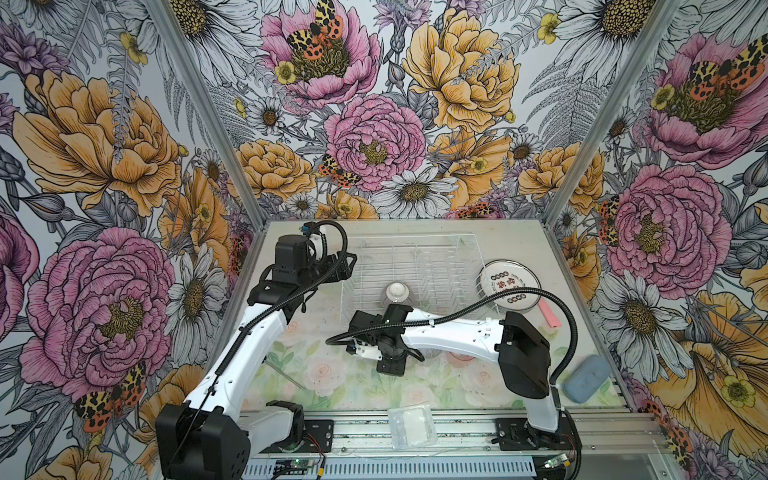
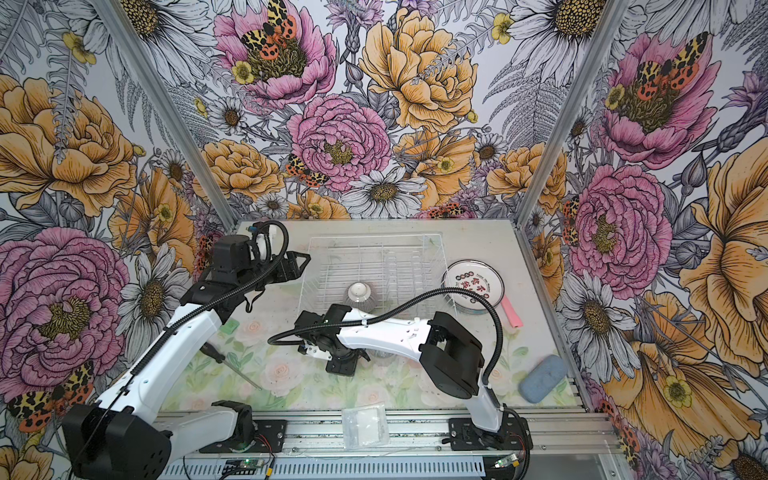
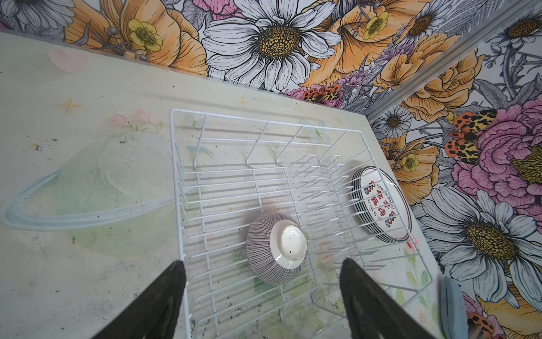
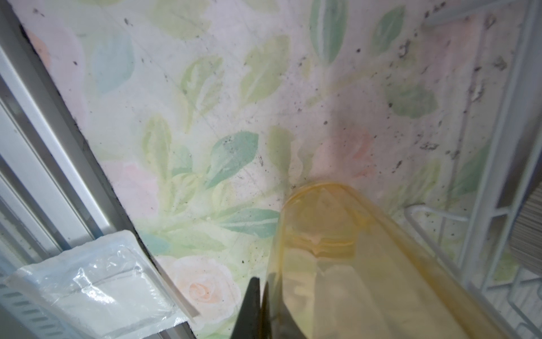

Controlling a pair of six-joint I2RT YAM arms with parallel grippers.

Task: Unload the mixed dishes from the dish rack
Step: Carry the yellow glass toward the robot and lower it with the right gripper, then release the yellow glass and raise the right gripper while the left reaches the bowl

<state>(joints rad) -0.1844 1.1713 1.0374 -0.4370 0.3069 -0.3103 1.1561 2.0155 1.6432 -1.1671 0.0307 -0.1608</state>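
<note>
The right gripper [image 4: 262,296] is closed on the wall of the yellow tumbler [image 4: 337,249]. The tumbler's long axis runs out from the fingers, its closed base pointing down at the flowered mat [image 4: 205,117] in front of the dish rack [image 1: 419,239]. Whether the base touches the mat is unclear.

The left gripper [image 1: 347,266] hangs spread wide and empty at the rack's left rim. Inside the rack the ribbed bowl [image 3: 277,249] sits upside down, white foot up.

The plates [image 1: 510,291] lie stacked flat, faces up, just right of the rack. A thin pink stick [image 1: 548,318] lies beside them.
</note>
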